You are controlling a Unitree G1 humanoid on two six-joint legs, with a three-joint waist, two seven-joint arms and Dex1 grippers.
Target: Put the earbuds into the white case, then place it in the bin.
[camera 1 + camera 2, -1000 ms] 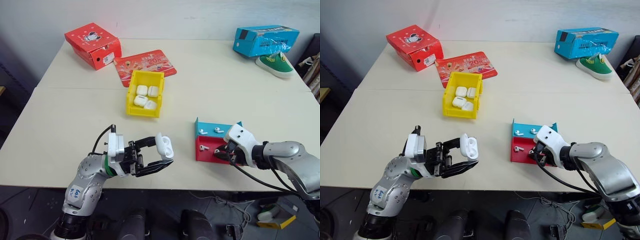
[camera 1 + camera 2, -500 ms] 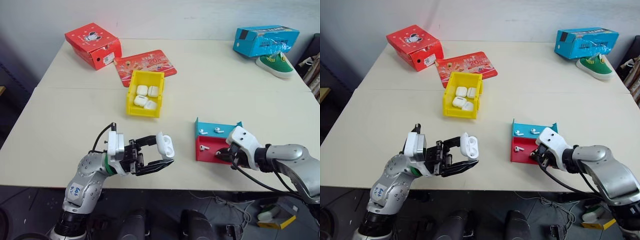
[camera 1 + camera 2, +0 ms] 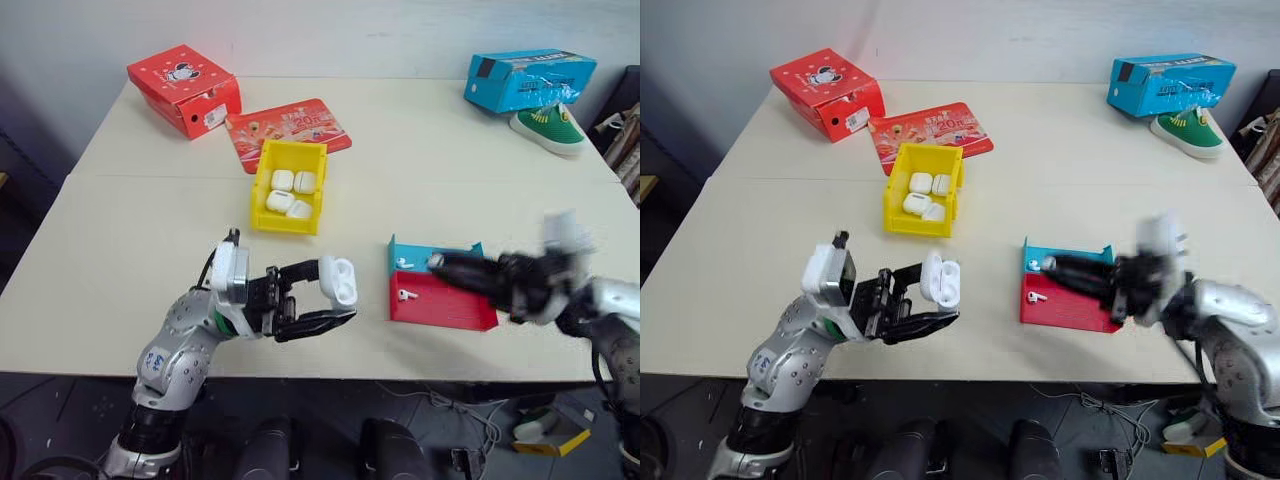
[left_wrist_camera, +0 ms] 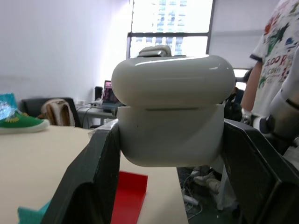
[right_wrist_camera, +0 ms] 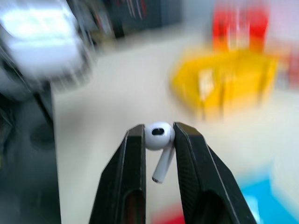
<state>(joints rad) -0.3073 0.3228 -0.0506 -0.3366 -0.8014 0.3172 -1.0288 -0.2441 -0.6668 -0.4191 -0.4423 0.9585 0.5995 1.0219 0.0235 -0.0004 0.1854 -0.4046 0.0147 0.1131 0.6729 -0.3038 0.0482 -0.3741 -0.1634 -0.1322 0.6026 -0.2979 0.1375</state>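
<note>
The left gripper (image 3: 325, 297) clamps the white case (image 3: 339, 280) above the table's (image 3: 120, 240) near edge, lid wide open. The right gripper (image 5: 158, 154) pinches one earbud (image 5: 158, 140) — no earbud is in the case yet, and three lie in the tray (image 3: 440, 305). The bin (image 3: 290, 160), mid-table, holds other cases.

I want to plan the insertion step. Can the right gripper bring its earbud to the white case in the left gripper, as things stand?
Probably yes. The right gripper pinches an earbud, and the left gripper holds the white case above the table edge with open space between them; its lid stands wide open.
</note>
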